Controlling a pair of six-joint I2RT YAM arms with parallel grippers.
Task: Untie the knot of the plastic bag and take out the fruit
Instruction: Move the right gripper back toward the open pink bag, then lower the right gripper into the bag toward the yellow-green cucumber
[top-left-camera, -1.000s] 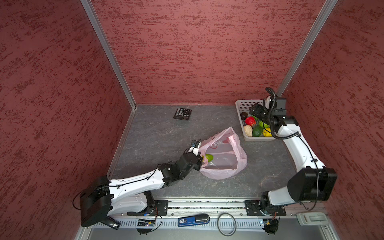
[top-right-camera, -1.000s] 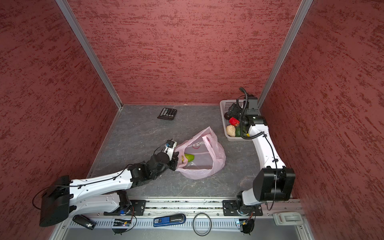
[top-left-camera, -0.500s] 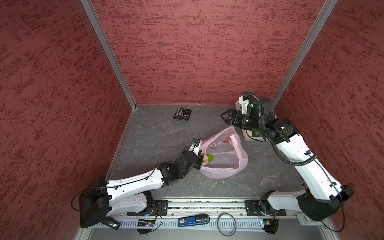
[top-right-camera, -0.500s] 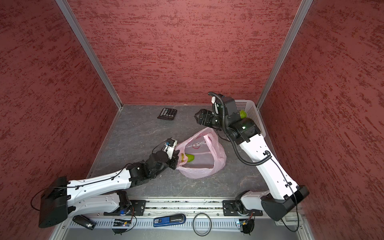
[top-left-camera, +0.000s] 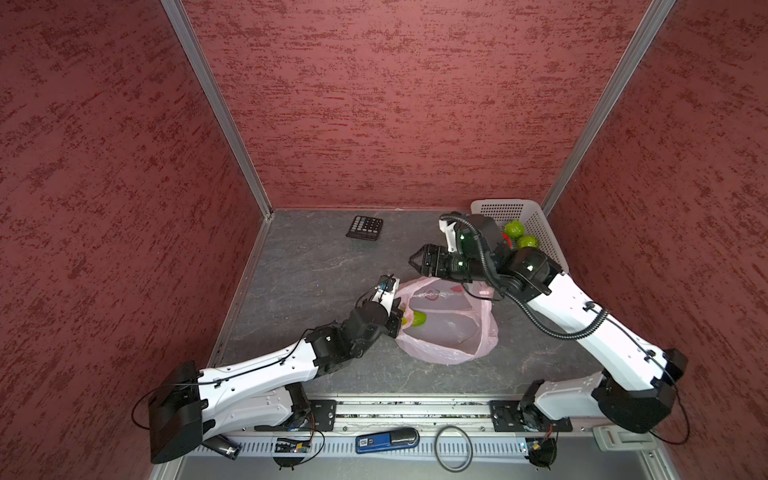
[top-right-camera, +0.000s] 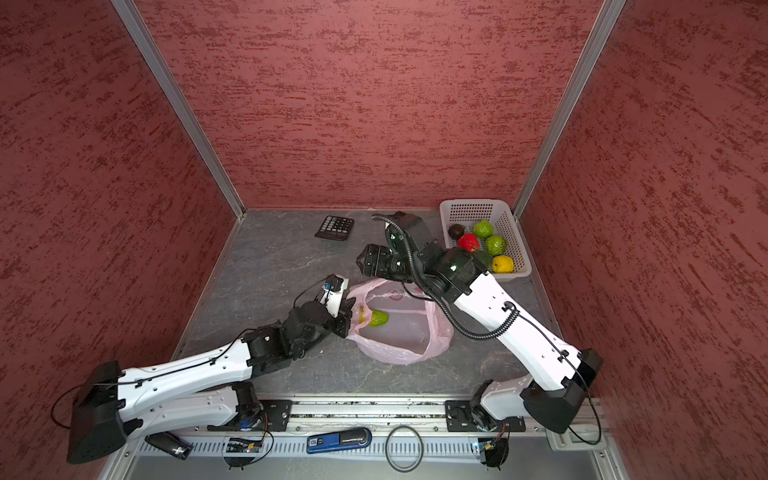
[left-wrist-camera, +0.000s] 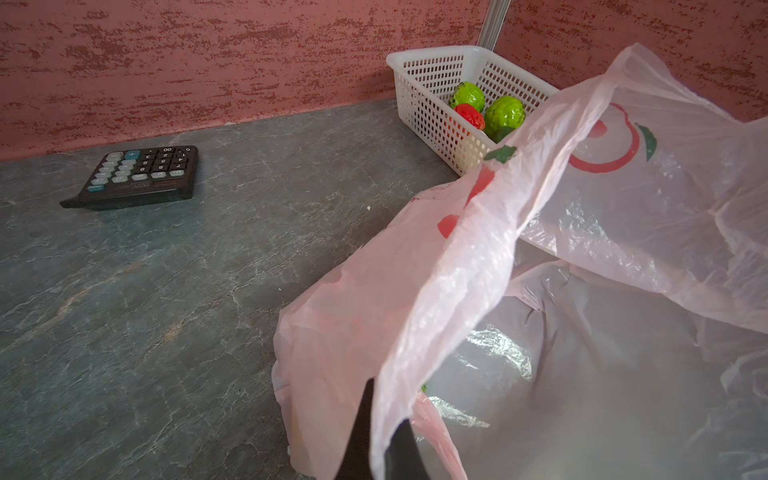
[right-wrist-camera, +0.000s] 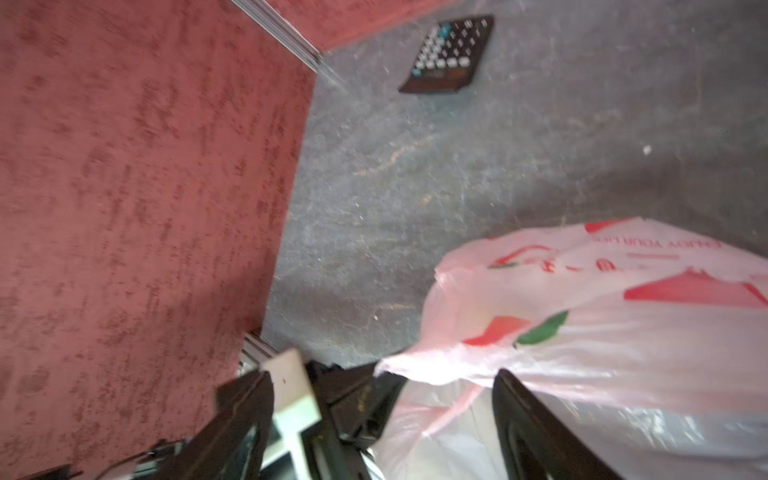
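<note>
My left gripper (top-left-camera: 398, 321) pinches the rim of the plastic bag (top-left-camera: 451, 336), which lies open on the table (top-left-camera: 316, 270) with a light green fruit (top-left-camera: 418, 319) just inside its mouth. My right gripper (top-left-camera: 415, 262) hangs over the bag's far rim, jaws wide and empty. More fruit (top-right-camera: 484, 243) sits in the white basket (top-right-camera: 469, 204) behind.

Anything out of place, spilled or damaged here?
Only the black calculator lying near the back wall seems unrelated to the job. Nothing is spilled: fruit sits in the white basket, and one green piece is inside the plastic bag.
</note>
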